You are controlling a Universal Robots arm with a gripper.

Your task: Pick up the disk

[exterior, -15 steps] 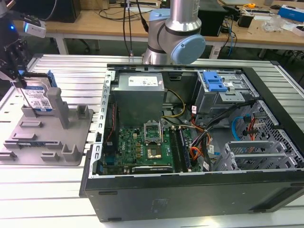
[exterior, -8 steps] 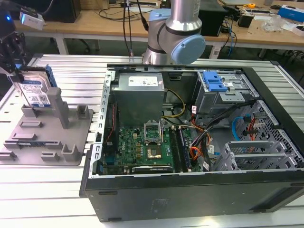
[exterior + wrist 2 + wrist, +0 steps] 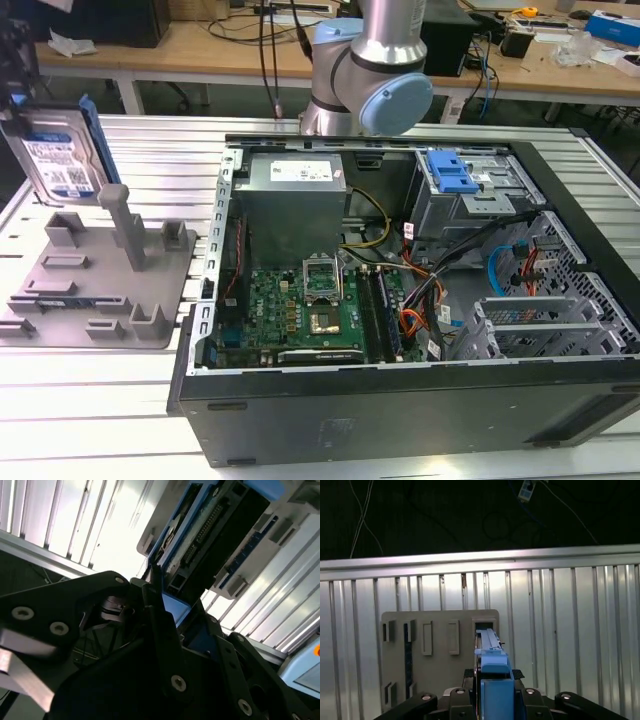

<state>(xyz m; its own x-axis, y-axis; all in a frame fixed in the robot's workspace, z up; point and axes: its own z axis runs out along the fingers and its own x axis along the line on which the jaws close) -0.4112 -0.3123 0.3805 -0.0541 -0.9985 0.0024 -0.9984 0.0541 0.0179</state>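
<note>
At the far left of the exterior view, the flat rectangular silver disk (image 3: 58, 150) with its white-and-blue label and blue plastic side rails is seen held upright in the air, above the back left part of the grey plastic fixture tray (image 3: 60, 300). The tray is taken as the landmark: it lies flat on the ribbed aluminium table (image 3: 90, 420), and a tall grey upright post (image 3: 122, 222) rises from it just to the right of the disk, with no contact visible between the two. The black gripper (image 3: 18, 60) is partly seen above the disk at the picture's edge.

In the second wrist view, the black gripper (image 3: 170, 605) is shown pinched on the disk (image 3: 210, 535), one thin finger (image 3: 156, 587) being pressed against a blue rail at the disk's end. In the first wrist view, the disk (image 3: 492, 670) is seen edge-on between the gripper's black links, with the tray (image 3: 440, 645) lying below it on the table (image 3: 570, 630).

To the right of the tray, an open black desktop computer case (image 3: 400, 400) is laid on its side on the table, with a green motherboard (image 3: 300, 310) and a grey power supply (image 3: 295, 190) exposed inside. Further right within the case, a blue-handled metal drive cage (image 3: 455, 180) is seen. Behind the case, the silver-and-pale-blue robot arm (image 3: 375, 70) is mounted.
</note>
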